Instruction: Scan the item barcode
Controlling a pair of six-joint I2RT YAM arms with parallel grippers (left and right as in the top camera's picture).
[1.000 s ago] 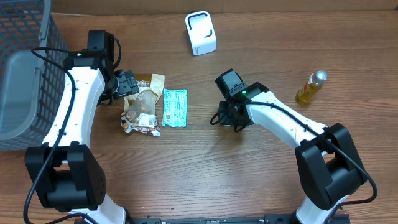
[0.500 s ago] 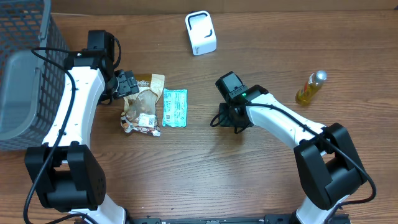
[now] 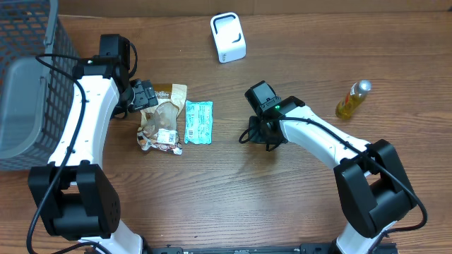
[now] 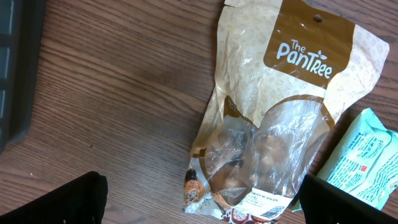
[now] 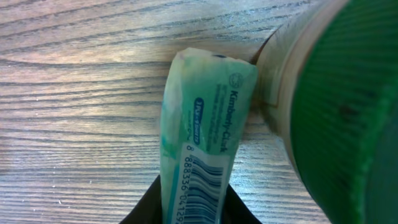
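The tissue packet (image 5: 199, 149), barcode showing, projected from the right claw (image 5: 193, 214), which we found closed on its near end, over the bench (image 5: 74, 93) beside a green-capped container (image 5: 348, 124). The left claw (image 4: 208, 199) stood fully open above a snack bag (image 4: 280, 124).

R wrist view: tissue pack (image 5: 205, 124) btm & barcode (image 5: 202, 180) cut off by edge; blurry green obj (image 5: 348, 106) cropped right, unidentifiable.

Pale green Kimberly-Clark tissue packet (image 5: 202, 137), slightly crumpled, barcode facing up at one end — white boxy scanner (image 3: 228, 37), well apart
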